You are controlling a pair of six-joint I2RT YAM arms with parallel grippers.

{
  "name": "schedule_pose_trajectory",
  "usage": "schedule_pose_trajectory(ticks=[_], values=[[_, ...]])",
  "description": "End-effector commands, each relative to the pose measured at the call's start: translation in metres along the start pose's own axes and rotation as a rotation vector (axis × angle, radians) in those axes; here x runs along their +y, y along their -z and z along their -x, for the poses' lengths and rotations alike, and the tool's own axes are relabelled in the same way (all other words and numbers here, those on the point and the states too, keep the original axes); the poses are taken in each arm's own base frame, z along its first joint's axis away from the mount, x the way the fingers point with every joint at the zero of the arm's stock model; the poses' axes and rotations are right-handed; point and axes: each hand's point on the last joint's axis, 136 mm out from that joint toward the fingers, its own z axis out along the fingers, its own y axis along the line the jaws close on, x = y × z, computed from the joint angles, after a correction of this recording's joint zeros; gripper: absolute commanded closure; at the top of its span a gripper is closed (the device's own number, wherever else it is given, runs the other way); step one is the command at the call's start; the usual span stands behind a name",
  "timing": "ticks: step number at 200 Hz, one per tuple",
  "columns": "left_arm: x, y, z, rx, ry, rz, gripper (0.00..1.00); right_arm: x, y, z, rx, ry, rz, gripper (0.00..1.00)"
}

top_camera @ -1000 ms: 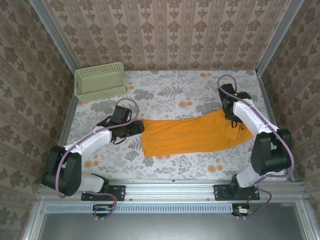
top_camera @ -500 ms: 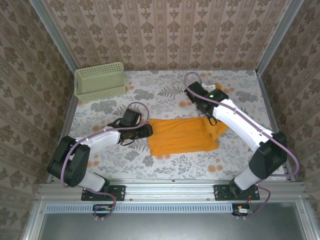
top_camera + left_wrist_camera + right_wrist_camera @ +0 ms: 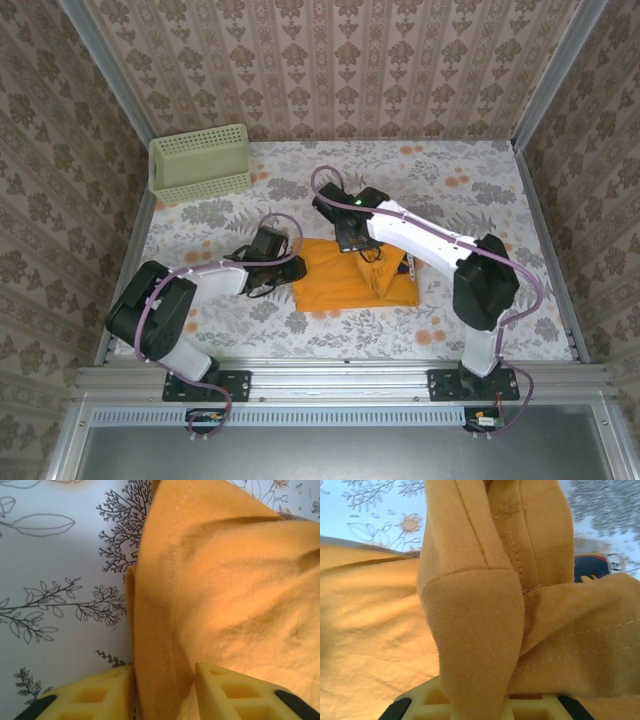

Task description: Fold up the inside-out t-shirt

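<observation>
The t-shirt (image 3: 335, 287) lies mid-table, partly doubled over. At its left hem the left gripper (image 3: 164, 680) straddles the edge, likely to anchor it. Its fingers are narrow, but I cannot tell if they pinch. Beyond, the right gripper (image 3: 479, 702) clamps a bunched end, holding it over the shirt for the fold.

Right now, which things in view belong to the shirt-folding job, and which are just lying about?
In the job:
t-shirt
left gripper, fingers either side of the t-shirt's edge
right gripper, shut on a bunched fold of the t-shirt

Lying about:
basket, at the far left, well apart from the t-shirt
</observation>
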Motion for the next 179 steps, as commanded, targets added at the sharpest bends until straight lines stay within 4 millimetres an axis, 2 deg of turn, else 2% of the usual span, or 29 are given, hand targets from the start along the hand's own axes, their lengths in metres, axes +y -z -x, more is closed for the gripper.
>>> schedule_pose_trajectory(ticks=[1, 43, 71, 79, 91, 111, 131, 144, 157, 165, 179], values=[[-0.02, -0.013, -0.021, 0.06, -0.007, -0.089, 0.68, 0.025, -0.001, 0.0, 0.027, -0.056, 0.071, 0.99], [-0.02, -0.014, -0.025, 0.061, -0.006, -0.088, 0.73, 0.043, -0.005, 0.001, 0.04, -0.102, 0.132, 0.96], [-0.017, -0.01, -0.024, 0.045, 0.0, -0.079, 0.73, 0.051, -0.015, -0.005, 0.072, -0.108, 0.147, 0.92], [-0.015, -0.008, -0.023, 0.035, 0.004, -0.074, 0.73, 0.054, -0.016, -0.006, 0.081, -0.106, 0.159, 0.88], [-0.01, -0.004, -0.021, 0.017, 0.016, -0.055, 0.71, 0.059, -0.015, -0.007, 0.089, -0.1, 0.186, 0.77], [0.007, 0.011, -0.016, -0.049, 0.054, 0.006, 0.59, 0.075, 0.006, -0.003, 0.09, -0.07, 0.301, 0.62], [0.032, 0.037, -0.011, -0.112, 0.07, 0.135, 0.54, 0.086, 0.049, 0.004, 0.052, -0.022, 0.443, 0.49], [0.038, 0.053, -0.006, -0.14, 0.051, 0.178, 0.52, 0.071, 0.073, 0.01, -0.018, -0.019, 0.459, 0.46], [0.036, 0.066, -0.002, -0.153, 0.015, 0.191, 0.5, 0.038, 0.083, 0.016, -0.088, -0.049, 0.411, 0.43], [0.028, 0.072, 0.002, -0.159, -0.019, 0.189, 0.49, 0.015, 0.08, 0.018, -0.113, -0.076, 0.374, 0.42], [0.011, 0.083, 0.007, -0.166, -0.091, 0.199, 0.45, -0.032, 0.058, 0.014, -0.1, -0.147, 0.288, 0.42]])
